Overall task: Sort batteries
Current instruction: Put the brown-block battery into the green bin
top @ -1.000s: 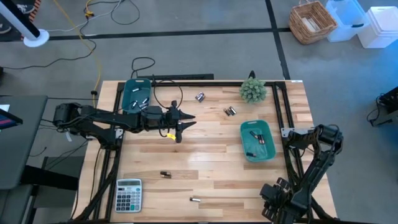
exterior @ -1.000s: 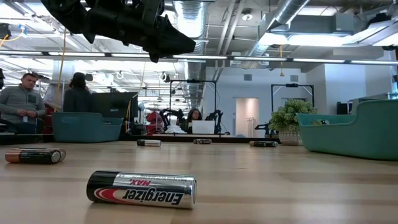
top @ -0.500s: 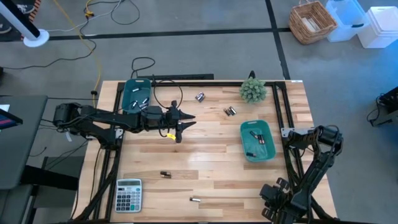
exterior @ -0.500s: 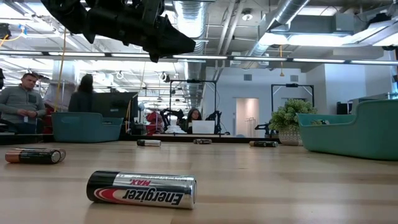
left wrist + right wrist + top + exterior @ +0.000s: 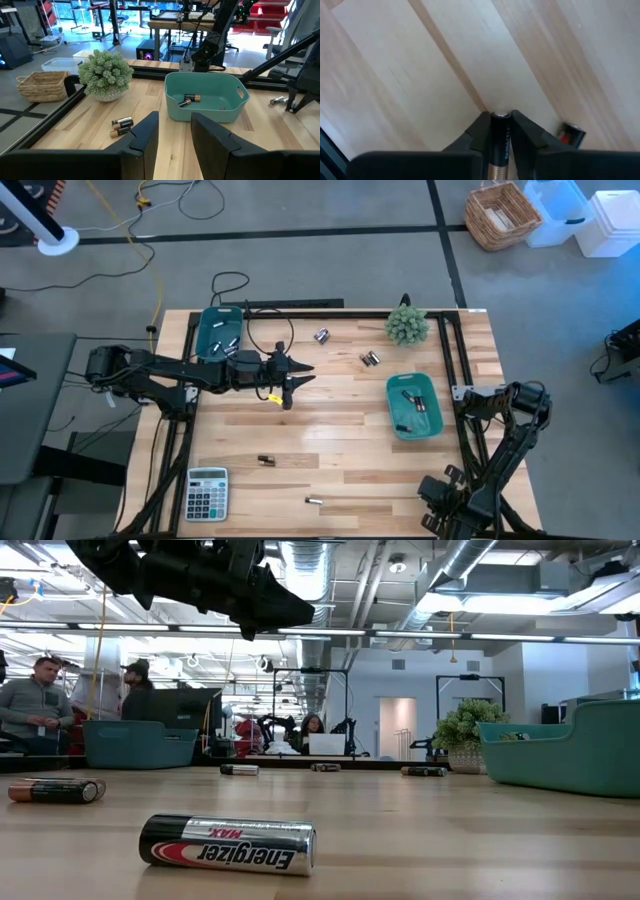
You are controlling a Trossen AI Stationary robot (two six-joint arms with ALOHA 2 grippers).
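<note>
Wooden-plank desk (image 5: 340,430) in a black frame, workshop floor around it.

- Left teal bin (image 5: 205,340): several batteries inside.
- Right teal bin (image 5: 392,402): a few batteries inside.
- Loose batteries: one pair (image 5: 321,336) and another pair (image 5: 370,358) near the potted plant (image 5: 406,326). Two dark cells (image 5: 265,460) and one silver cell (image 5: 313,501) lie near the calculator (image 5: 207,493).
- Energizer battery (image 5: 227,843): lying on its side, closest to the low camera.
- Left gripper (image 5: 175,117): raised over the desk beside the left bin and facing the right bin. Jaws slightly parted, nothing between them.
- Right gripper (image 5: 497,117): at the desk's lower right corner in the high view. Jaws clamped on a Duracell battery (image 5: 500,145), which points at the desk; another cell (image 5: 571,134) lies just beside.
</note>
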